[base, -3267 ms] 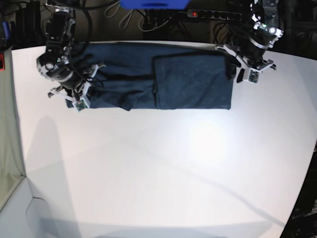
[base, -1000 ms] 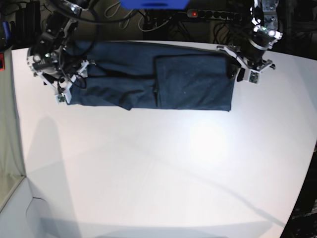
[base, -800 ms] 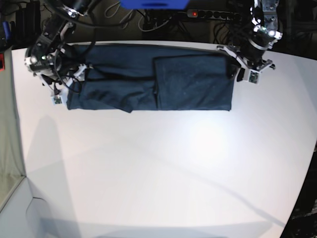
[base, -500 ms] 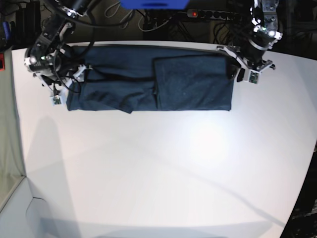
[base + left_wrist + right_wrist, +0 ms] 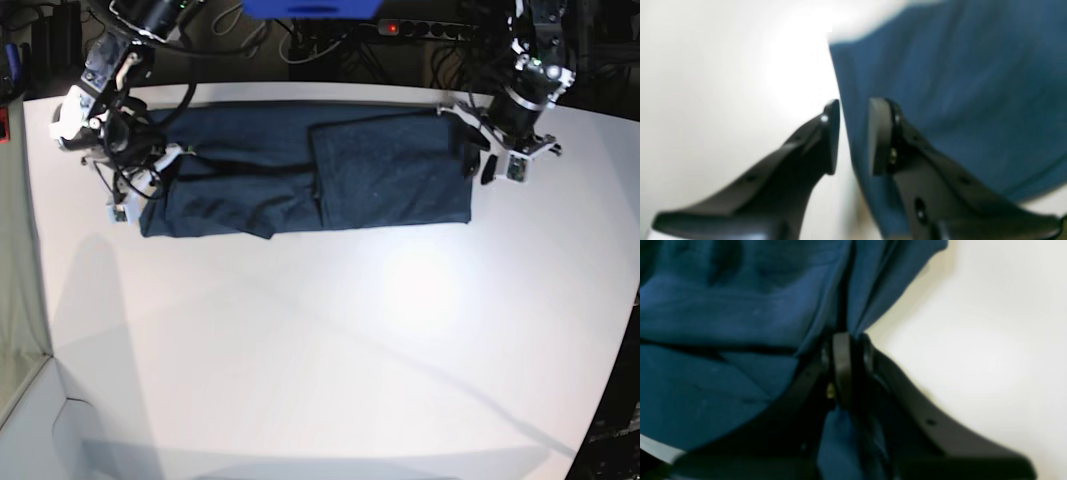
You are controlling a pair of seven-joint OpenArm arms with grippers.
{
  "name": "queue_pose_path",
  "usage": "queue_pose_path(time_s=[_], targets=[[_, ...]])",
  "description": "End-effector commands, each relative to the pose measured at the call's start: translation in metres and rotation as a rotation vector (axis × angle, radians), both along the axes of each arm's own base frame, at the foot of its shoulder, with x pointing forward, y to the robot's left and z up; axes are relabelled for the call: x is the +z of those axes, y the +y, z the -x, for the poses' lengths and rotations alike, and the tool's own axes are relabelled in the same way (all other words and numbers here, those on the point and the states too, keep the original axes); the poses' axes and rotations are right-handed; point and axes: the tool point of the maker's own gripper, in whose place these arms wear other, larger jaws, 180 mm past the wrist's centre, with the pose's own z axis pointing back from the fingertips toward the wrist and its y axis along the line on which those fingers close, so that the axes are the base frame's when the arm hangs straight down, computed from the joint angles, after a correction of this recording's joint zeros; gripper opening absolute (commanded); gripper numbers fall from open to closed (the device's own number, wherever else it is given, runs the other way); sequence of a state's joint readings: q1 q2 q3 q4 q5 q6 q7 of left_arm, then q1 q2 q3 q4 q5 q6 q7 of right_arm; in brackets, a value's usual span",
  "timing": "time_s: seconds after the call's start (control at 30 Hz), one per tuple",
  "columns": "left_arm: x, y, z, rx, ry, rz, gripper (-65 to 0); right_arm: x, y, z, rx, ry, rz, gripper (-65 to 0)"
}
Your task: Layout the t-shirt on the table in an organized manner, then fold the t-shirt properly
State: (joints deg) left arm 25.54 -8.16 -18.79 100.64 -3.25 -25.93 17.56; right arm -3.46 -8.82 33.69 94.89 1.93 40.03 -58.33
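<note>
The right tool (image 5: 848, 370) is pinched tight on a gathered fold of the shirt (image 5: 723, 316), cloth bunching up out of the closed jaws and hanging slack to one side of them. In the base view this tool (image 5: 140, 190) sits at the shirt's (image 5: 300, 170) left end, near the front corner. The left tool (image 5: 853, 136) has its jaws only a little apart, straddling the edge of the shirt (image 5: 957, 100): one finger (image 5: 830, 140) is over bare counter (image 5: 706, 83), the other (image 5: 880, 136) over the cloth, and the hem runs through the gap between them. That view is blurred, so whether the pads actually press the cloth I cannot tell; it looks more like a loose bracket than a grip. In the base view the left tool (image 5: 500, 160) is at the right end of the shirt, about midway along its right edge. The shirt lies as a long dark band along the far side of the counter (image 5: 330, 340), its right half folded over into a neat rectangle, its left half creased. The near part of the counter is bare white.
</note>
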Motion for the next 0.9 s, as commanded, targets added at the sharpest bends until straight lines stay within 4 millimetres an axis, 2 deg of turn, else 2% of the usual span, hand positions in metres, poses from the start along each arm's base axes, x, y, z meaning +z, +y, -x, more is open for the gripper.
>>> queue_pose_path(time_s=[0.0, 0.07, 0.13, 0.33, 0.43, 0.53, 0.6, 0.7, 0.87], targets=[[0.023, -0.003, -0.009, -0.01, -0.078, 0.007, -50.2, -0.003, -0.005, 0.01, 0.006, 0.07, 0.037, -65.0], [0.037, -0.005, -0.013, -0.019, -0.115, 0.0, -50.2, 0.005, -0.008, 0.004, 0.003, 0.043, 0.053, -65.0], [0.038, -0.001, -0.013, -0.006, -0.117, -0.012, -50.2, 0.014, -0.012, 0.0, -0.002, 0.017, 0.07, -65.0], [-0.004, 0.041, -0.016, 0.116, -0.023, -0.011, -50.6, 0.036, -0.014, -0.012, 0.01, -0.048, 0.112, -65.0], [-0.02, 0.05, -0.017, 0.159, 0.012, 0.009, -50.8, 0.045, -0.015, -0.014, 0.014, -0.072, 0.131, -65.0], [-0.043, 0.058, -0.021, 0.208, 0.115, 0.024, -57.8, 0.049, -0.014, -0.017, 0.017, -0.085, 0.136, -65.0], [-0.055, 0.058, -0.023, 0.218, 0.199, 0.027, -65.0, 0.052, -0.011, -0.018, 0.033, -0.092, 0.142, -65.0], [-0.068, 0.054, -0.022, 0.209, 0.296, 0.031, -64.6, 0.061, -0.005, -0.023, 0.057, -0.121, 0.156, -65.0], [-0.072, 0.041, -0.02, 0.206, 0.321, 0.052, -65.0, 0.082, 0.015, -0.027, 0.135, -0.183, 0.188, -65.0]])
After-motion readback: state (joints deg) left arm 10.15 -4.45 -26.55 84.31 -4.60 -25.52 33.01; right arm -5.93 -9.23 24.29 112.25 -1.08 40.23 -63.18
